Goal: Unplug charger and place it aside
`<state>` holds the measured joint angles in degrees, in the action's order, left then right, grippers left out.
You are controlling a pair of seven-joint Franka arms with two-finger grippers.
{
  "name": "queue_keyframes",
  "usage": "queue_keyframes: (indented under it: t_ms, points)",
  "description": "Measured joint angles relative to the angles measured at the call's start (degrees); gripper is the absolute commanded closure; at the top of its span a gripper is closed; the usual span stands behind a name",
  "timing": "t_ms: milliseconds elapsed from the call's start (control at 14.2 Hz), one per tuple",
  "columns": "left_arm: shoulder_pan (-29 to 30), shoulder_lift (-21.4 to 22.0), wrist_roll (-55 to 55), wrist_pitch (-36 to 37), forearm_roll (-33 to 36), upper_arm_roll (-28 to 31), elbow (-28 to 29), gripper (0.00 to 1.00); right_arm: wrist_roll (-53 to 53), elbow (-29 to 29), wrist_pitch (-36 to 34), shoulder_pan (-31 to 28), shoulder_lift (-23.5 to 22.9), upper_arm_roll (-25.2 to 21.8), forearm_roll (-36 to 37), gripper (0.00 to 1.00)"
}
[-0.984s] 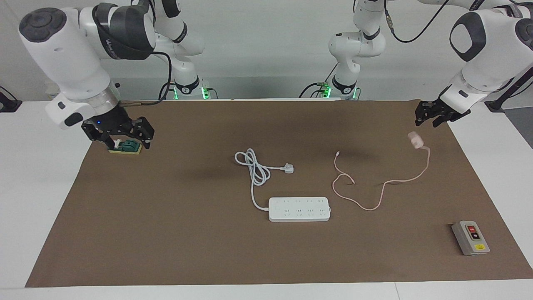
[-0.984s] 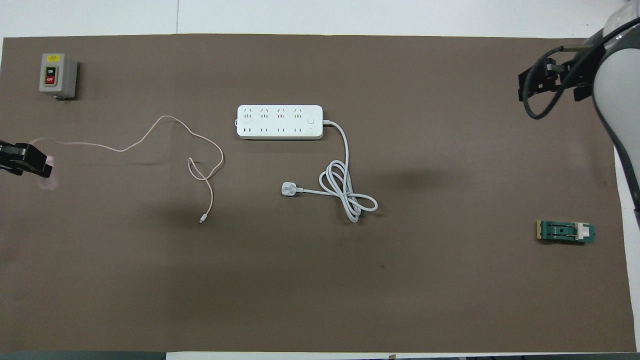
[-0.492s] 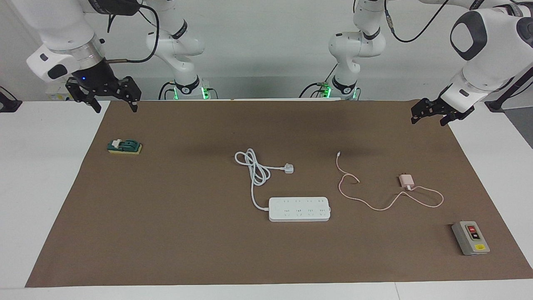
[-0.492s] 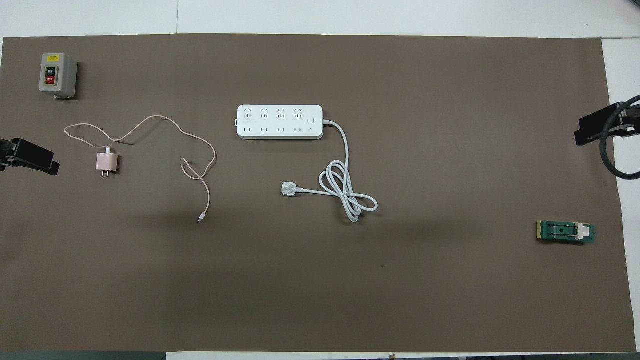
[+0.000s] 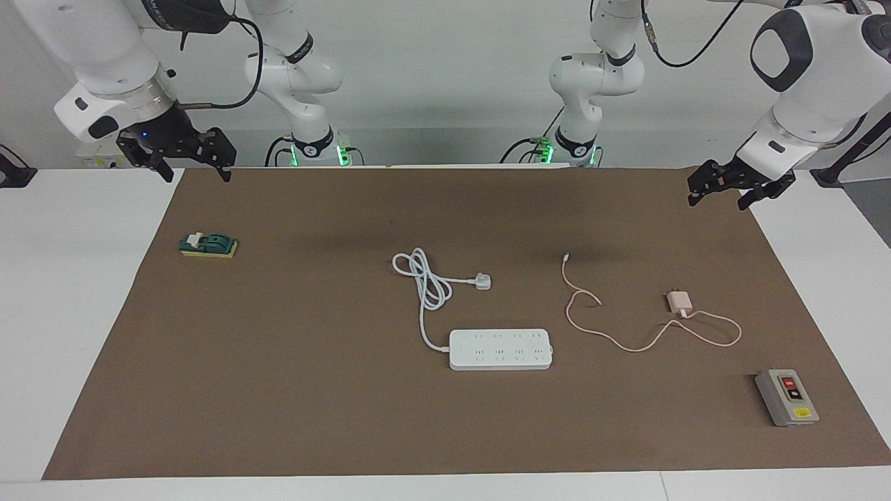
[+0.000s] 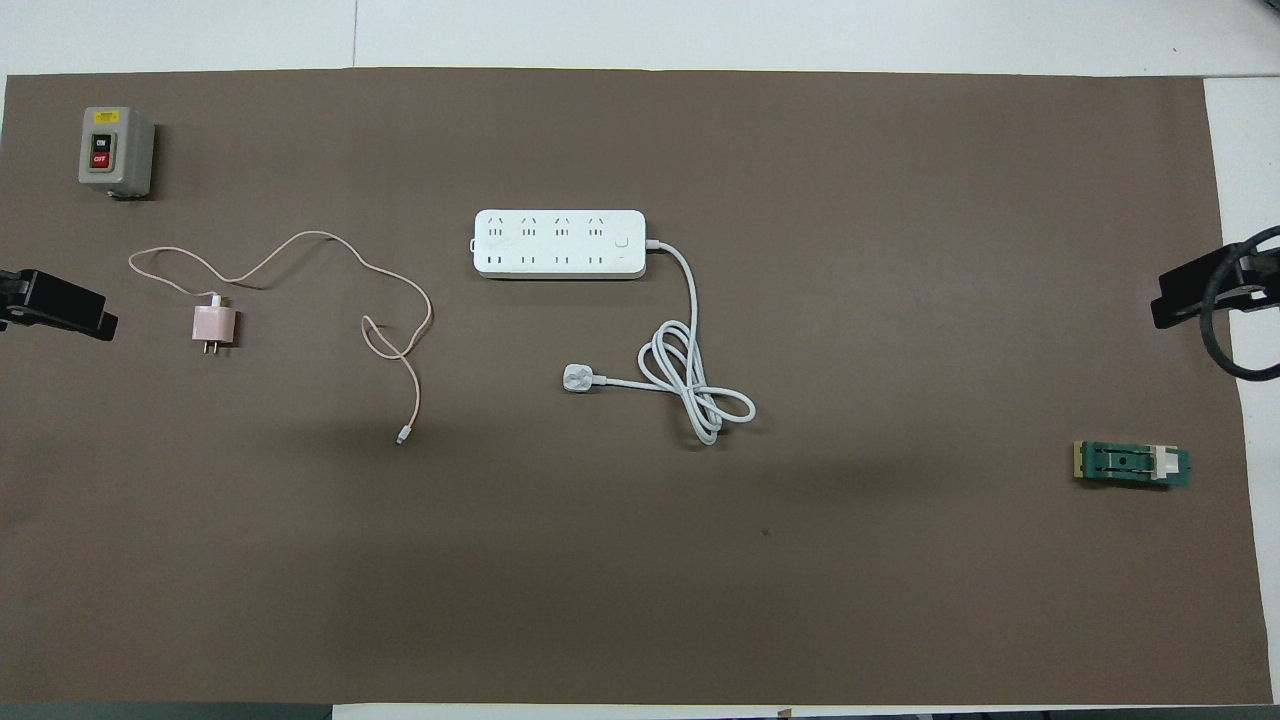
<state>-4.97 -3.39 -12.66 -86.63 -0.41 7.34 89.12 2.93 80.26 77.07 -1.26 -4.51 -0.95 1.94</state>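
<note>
Facing view:
- The charger lies flat on the brown mat at the right-centre of the frame, unplugged, prongs pointing toward the top of the frame.
- Its pink cable loops away from it toward the frame's centre and ends in a small free connector.
- The power strip sits at lower centre, well apart from the charger, with its white cord coiled above it and its white plug lying loose.
- The left pincer hangs at the upper right over the mat's corner, fingers spread wide, holding nothing.
- The right pincer hangs at the upper left over the mat's edge, fingers also spread wide and empty.
- A green switch block rests at the left; a grey button box sits at the lower right.

Overhead view:
- The charger lies at the left of the frame, below the grey button box.
- The left pincer shows at the left edge, beside the charger but apart from it.
- The right pincer shows at the right edge, over the border between mat and white tabletop.
- The power strip lies at upper centre.
</note>
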Motion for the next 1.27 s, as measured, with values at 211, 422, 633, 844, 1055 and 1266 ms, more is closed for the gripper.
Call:
queue_keyframes:
  t_ms: [211, 422, 633, 844, 1055, 1266]
  points:
    - [-0.1, 1.5, 0.0, 0.7, 0.0, -0.2, -0.1, 0.00, 0.0, 0.6, 0.0, 0.0, 0.4, 0.0, 0.0, 0.00]
    - [-1.6, 3.6, 1.7, 0.8, 0.0, -0.4, 0.8, 0.00, 0.0, 0.7, 0.0, 0.0, 0.5, 0.0, 0.0, 0.00]
    - [-1.8, 5.1, 2.6, -0.6, 0.0, -0.5, 3.3, 0.00, 0.0, 0.8, 0.0, 0.0, 0.7, 0.1, 0.0, 0.00]
    - [-0.4, 5.1, 2.6, -2.2, 0.0, -1.8, 3.9, 0.00, 0.0, 0.8, 0.0, 0.0, 0.9, 0.1, 0.0, 0.00]
    - [0.1, 5.2, 2.6, -2.4, 0.0, -2.4, 4.0, 0.00, 0.0, 0.8, 0.0, 0.0, 0.9, 0.1, 0.0, 0.00]
    - [0.1, 5.2, 2.7, -2.3, 0.0, -3.1, 4.4, 0.00, 0.0, 0.8, 0.0, 0.0, 0.9, 0.1, 0.0, 0.00]
